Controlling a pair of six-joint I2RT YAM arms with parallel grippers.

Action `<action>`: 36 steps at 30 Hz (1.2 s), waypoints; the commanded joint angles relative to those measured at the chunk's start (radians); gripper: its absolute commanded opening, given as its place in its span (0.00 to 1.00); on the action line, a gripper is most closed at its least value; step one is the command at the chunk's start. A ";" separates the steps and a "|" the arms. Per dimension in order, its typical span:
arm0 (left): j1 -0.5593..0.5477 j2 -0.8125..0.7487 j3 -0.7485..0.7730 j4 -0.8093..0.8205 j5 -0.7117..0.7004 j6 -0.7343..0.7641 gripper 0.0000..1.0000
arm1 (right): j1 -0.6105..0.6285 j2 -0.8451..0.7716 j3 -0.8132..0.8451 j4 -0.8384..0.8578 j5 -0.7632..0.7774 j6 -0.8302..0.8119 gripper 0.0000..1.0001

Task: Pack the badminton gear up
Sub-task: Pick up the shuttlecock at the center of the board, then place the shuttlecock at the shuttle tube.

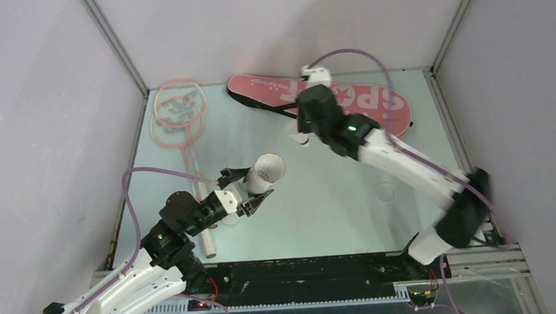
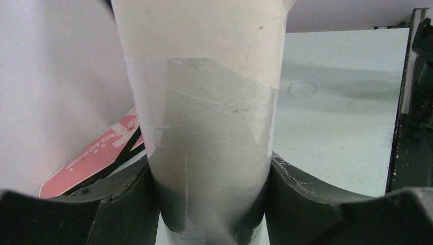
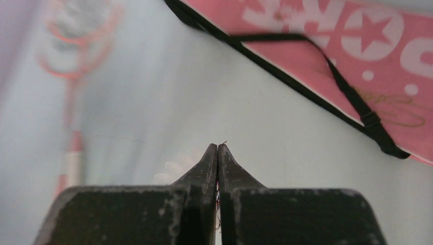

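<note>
Overhead view: the left gripper (image 1: 245, 188) is clamped round a long white cardboard tube (image 1: 265, 174), held tilted near the centre with its open mouth turned up and away. The right gripper (image 1: 303, 134), fingers pressed together, hangs in front of one flat pink fabric racket bag (image 1: 384, 107) lying at the far edge, with a single small white feather shuttlecock (image 1: 305, 142) just under its tips. Two pink-framed rackets (image 1: 177, 111) with white handles lie overlapped at far left. Count: one tube, one bag, two rackets, two shuttlecocks in sight, one of them inside the tube; no others show. Left wrist view: the black fingers (image 2: 125, 204) bear on both sides of the taped tube wall. The tube looks light and rigid yet probably crushable, so a mid-body grip with modest force suits it. Right wrist view: the closed tips meet with no gap. Pale feathers (image 3: 171, 172) show just beside them; whether one is pinched cannot be told. A shuttlecock is featherlight and fragile, probably best taken at its base. The bag looks limp, its black strap (image 3: 352, 97) a likely handhold.
</note>
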 commanded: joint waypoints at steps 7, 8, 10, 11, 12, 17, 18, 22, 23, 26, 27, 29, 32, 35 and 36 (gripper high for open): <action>-0.004 0.044 0.039 0.104 0.043 -0.012 0.31 | -0.018 -0.625 -0.291 0.440 -0.457 -0.067 0.00; -0.004 0.048 0.041 0.107 0.046 -0.014 0.31 | -0.017 -0.640 -0.300 0.475 -0.505 -0.056 0.00; -0.005 0.059 0.043 0.113 0.050 -0.016 0.31 | -0.012 -0.663 -0.303 0.516 -0.641 -0.028 0.00; -0.004 0.068 0.044 0.119 0.051 -0.018 0.31 | -0.007 -0.665 -0.303 0.528 -0.715 0.000 0.00; -0.004 0.073 0.045 0.122 0.053 -0.021 0.31 | -0.002 -0.662 -0.303 0.553 -0.745 0.010 0.00; -0.003 0.094 0.060 0.134 0.066 -0.026 0.31 | 0.044 -0.610 -0.303 0.608 -0.841 0.045 0.00; -0.003 0.094 0.061 0.136 0.069 -0.030 0.31 | 0.057 -0.598 -0.303 0.607 -0.830 0.041 0.00; -0.003 0.091 0.055 0.163 0.068 -0.053 0.31 | 0.077 -0.564 -0.303 0.576 -0.821 0.029 0.00; -0.003 0.091 0.055 0.169 0.068 -0.055 0.31 | 0.081 -0.559 -0.303 0.553 -0.816 0.021 0.00; -0.003 0.091 0.048 0.182 0.065 -0.066 0.31 | 0.109 -0.553 -0.322 0.525 -0.781 0.002 0.00; -0.003 0.091 0.047 0.191 0.066 -0.068 0.31 | 0.113 -0.554 -0.337 0.531 -0.777 -0.001 0.00; -0.003 0.096 0.043 0.206 0.068 -0.078 0.31 | 0.120 -0.560 -0.347 0.518 -0.762 -0.007 0.00; -0.003 0.103 0.046 0.214 0.074 -0.082 0.31 | 0.130 -0.569 -0.351 0.491 -0.727 -0.042 0.01; -0.004 0.106 0.048 0.215 0.077 -0.082 0.31 | 0.134 -0.584 -0.351 0.481 -0.728 -0.062 0.24; -0.003 0.107 0.048 0.214 0.079 -0.082 0.31 | 0.135 -0.588 -0.351 0.478 -0.724 -0.072 0.37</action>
